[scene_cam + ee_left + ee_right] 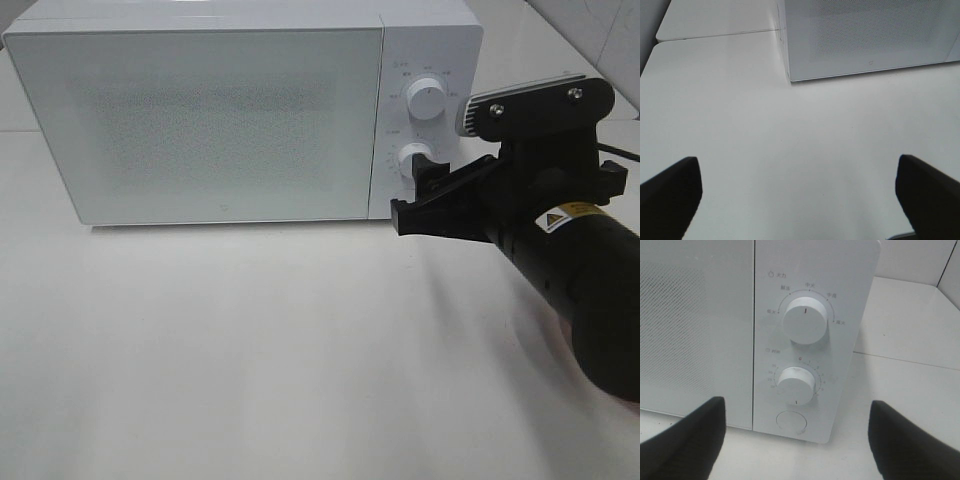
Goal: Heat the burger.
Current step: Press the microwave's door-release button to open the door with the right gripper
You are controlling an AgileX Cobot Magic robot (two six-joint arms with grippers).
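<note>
We count one microwave [200, 120], two knobs (upper knob [805, 319], lower knob [796, 385]), one round button [791, 421], two pincers (left pincer [797, 170], right pincer [797, 410]), one bench [250, 350].

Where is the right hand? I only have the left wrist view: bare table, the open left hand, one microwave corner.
Observer: The right hand is open at the microwave control panel, by the lower knob.
Operator: Is it gripping that knob?
Observer: No. In its wrist view both fingers stand wide of the knob.
Operator: How is the upper knob set?
Observer: The upper knob has its mark pointing straight up.
</note>
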